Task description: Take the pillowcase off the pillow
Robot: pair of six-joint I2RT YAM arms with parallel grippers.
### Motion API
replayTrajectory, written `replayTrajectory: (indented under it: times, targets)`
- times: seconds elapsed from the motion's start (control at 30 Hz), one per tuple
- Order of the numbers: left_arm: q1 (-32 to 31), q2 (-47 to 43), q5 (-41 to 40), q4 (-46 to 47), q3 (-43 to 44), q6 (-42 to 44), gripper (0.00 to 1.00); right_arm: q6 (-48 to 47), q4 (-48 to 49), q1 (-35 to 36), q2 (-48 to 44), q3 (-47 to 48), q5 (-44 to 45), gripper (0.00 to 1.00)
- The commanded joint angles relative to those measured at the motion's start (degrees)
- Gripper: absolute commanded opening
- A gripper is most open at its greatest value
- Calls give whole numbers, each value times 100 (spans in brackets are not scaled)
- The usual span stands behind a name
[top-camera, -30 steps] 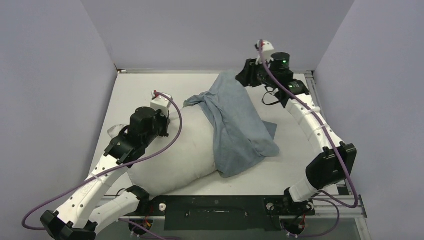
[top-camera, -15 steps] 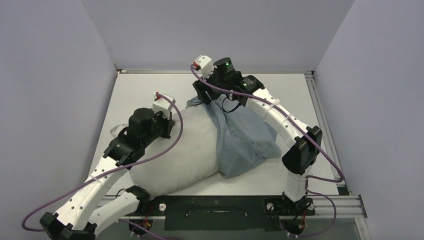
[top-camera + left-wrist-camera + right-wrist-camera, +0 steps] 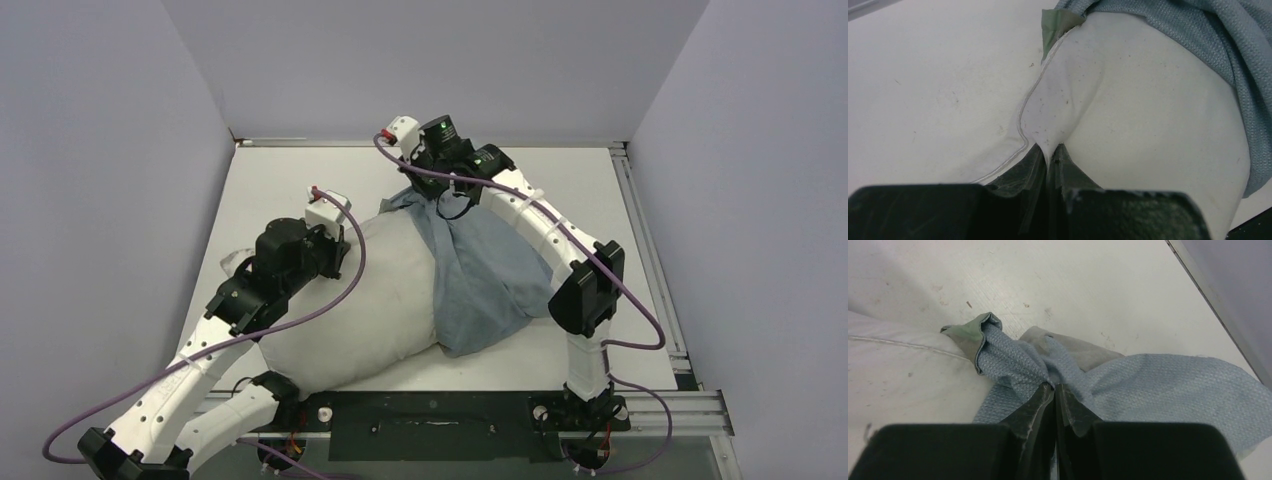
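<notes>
From above, we see the left pincer [image 3: 338, 250] on the pillow's [image 3: 370, 300] far edge and the right pincer [image 3: 414, 192] at the far corner of the pillowcase [image 3: 490, 270], which drapes the pillow's right end on the counter [image 3: 280, 180]. Left wrist: jaws pressed together, pinching the pillow's [image 3: 1148, 115] seam. Right wrist: jaws pinching the pillowcase's [image 3: 1168, 385] bunched blue cloth.

A white, faintly scuffed tabletop [image 3: 280, 190] sits boxed by plain lavender-grey walls [image 3: 430, 60] behind and beside it; a metal rail [image 3: 637, 205] lines its right edge.
</notes>
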Motion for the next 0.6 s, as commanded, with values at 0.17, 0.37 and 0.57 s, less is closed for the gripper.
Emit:
replayTrajectory:
  times: [0.17,0.37,0.57]
  targets:
    - [-36,-252,-309,551,63,85,0,2074,2071,-2484,-1684,-1804,-1295,5]
    - [-20,-265,-558,540,60,60,0,4001,3958,-4199,-2242,-3492,-2893,5]
    - [75,54,-1314,323,173,-55,0,5178,5472,-4972,-2524,-4556,-3396,5]
